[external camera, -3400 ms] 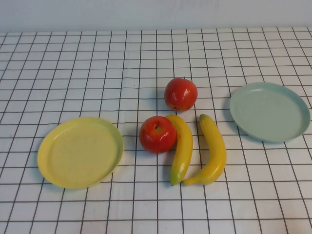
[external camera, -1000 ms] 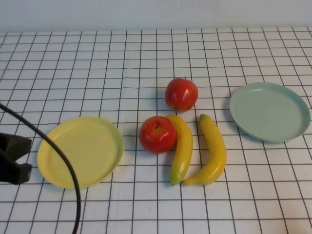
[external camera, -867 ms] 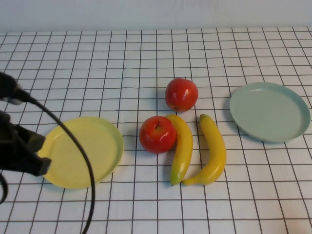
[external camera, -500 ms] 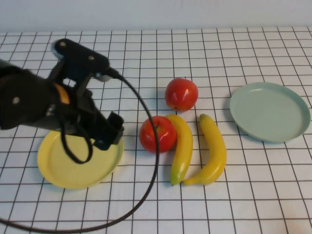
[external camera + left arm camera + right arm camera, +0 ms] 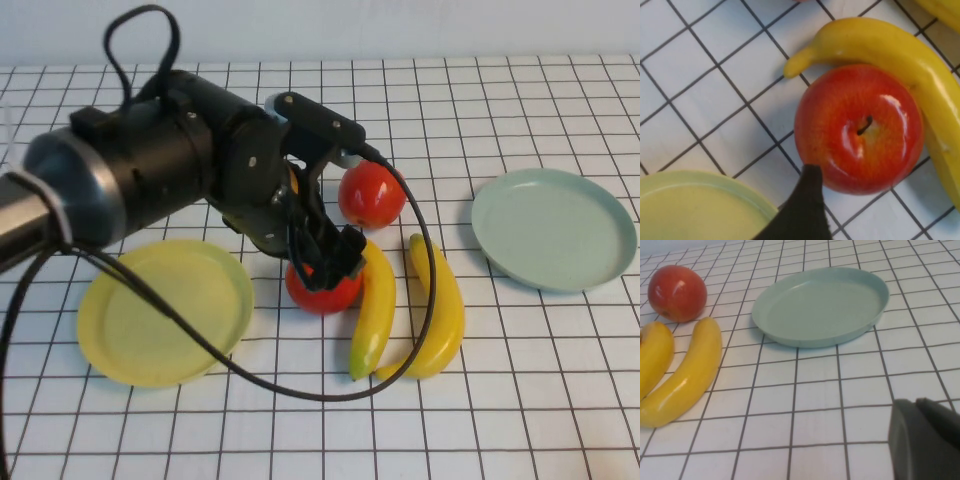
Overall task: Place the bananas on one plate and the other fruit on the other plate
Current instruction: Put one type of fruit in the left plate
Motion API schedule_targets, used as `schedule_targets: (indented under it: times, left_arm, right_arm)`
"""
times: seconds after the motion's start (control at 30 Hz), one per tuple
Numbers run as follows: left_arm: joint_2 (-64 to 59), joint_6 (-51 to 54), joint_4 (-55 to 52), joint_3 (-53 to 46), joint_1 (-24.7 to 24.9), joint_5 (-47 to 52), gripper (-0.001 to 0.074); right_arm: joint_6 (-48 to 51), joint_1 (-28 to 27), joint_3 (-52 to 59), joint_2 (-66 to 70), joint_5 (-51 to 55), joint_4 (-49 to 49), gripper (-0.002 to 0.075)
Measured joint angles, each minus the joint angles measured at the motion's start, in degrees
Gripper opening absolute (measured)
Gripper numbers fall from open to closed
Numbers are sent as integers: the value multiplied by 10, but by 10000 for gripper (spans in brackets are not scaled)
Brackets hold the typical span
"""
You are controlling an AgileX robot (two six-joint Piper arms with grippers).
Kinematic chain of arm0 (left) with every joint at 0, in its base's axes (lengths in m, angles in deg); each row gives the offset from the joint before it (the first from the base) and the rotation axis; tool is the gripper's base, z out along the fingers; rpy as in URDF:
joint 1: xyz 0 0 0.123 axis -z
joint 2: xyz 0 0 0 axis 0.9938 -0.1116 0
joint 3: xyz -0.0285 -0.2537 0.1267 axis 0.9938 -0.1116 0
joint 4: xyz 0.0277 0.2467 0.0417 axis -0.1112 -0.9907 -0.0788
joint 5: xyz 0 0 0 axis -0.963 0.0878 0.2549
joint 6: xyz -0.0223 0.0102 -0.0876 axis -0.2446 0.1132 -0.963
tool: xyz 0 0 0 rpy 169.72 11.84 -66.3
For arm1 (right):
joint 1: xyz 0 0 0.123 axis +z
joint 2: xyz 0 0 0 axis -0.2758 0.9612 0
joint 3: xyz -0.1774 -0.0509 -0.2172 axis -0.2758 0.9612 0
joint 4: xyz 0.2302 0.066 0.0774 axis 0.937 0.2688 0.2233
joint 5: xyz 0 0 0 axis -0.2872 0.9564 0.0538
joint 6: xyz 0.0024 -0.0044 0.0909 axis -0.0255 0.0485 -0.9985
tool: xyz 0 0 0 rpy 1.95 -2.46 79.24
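Observation:
Two red apples lie mid-table: the near apple (image 5: 325, 291) (image 5: 860, 127), stem up, and the far apple (image 5: 372, 193) (image 5: 677, 292). Two yellow bananas (image 5: 375, 305) (image 5: 440, 310) lie just right of the near apple; one touches it (image 5: 880, 45). The yellow plate (image 5: 165, 312) (image 5: 685, 210) is on the left, the blue-green plate (image 5: 553, 228) (image 5: 822, 305) on the right; both are empty. My left gripper (image 5: 335, 262) hangs open directly over the near apple, one finger (image 5: 802, 210) beside it. My right gripper (image 5: 922, 440) is shut, low over the cloth near the blue-green plate, out of the high view.
A white cloth with a black grid (image 5: 300, 420) covers the table. My left arm and its black cable (image 5: 420, 290) reach across from the left, above the yellow plate; the cable loops over the bananas.
My left arm has swung in from the left edge, passed over the yellow plate and now stands over the near apple. The fruit and plates have not moved.

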Motion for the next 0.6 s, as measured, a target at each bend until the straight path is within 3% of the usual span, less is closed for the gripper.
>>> schedule_targets:
  times: [0.6]
  left_arm:
    - [-127,0,-10,64,-6,-11,668]
  right_arm:
    - [0,0,0,0,1,0,-16]
